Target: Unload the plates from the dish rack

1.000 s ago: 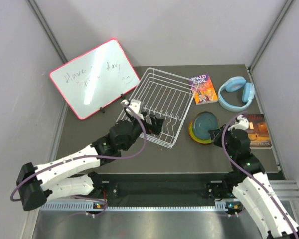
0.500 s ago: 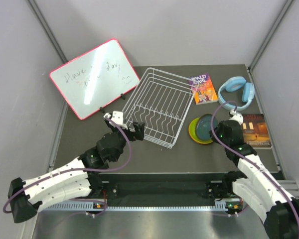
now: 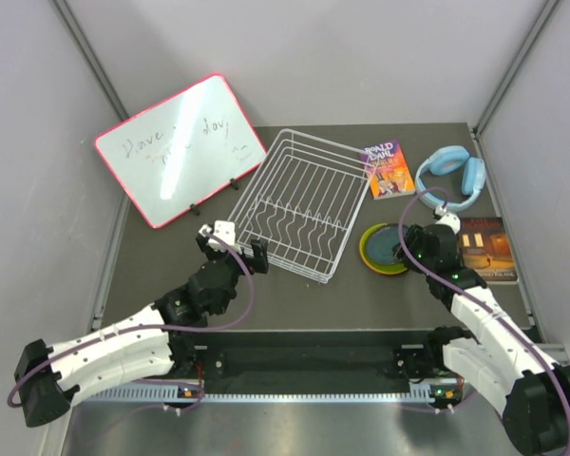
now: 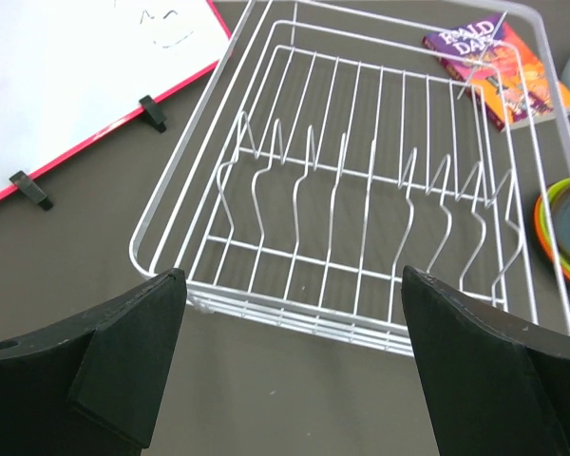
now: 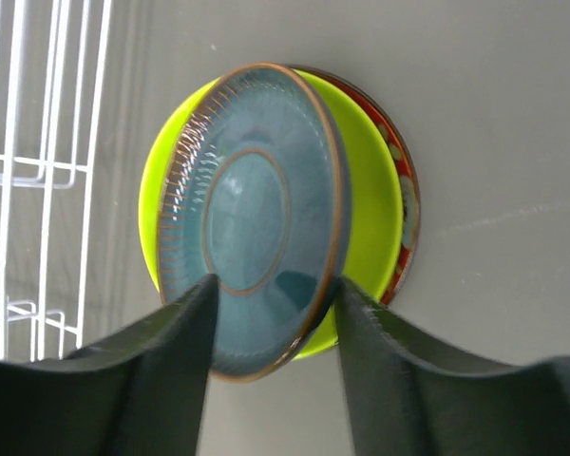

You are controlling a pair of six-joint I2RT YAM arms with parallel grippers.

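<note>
The white wire dish rack (image 3: pixel 299 202) stands mid-table with no plates in it; it also shows in the left wrist view (image 4: pixel 361 180). My left gripper (image 3: pixel 234 247) is open and empty, just in front of the rack's near edge (image 4: pixel 290 328). My right gripper (image 3: pixel 406 249) is opening around the near rim of the dark teal plate (image 5: pixel 252 214), tilted over the lime green plate (image 5: pixel 366 190). The dark red flowered plate (image 5: pixel 408 204) lies under that. The stack (image 3: pixel 385 249) sits right of the rack. An orange rim (image 4: pixel 556 261) shows in the stack.
The pink-framed whiteboard (image 3: pixel 179 147) stands propped at the back left. A paperback (image 3: pixel 388 169) and blue headphones (image 3: pixel 453 176) lie behind the stack. Another book (image 3: pixel 492 249) lies to the right of my right gripper.
My left gripper has pulled back out of the rack toward the near left. My right gripper has moved down with the teal plate, which now lies lower and flatter over the stack.
</note>
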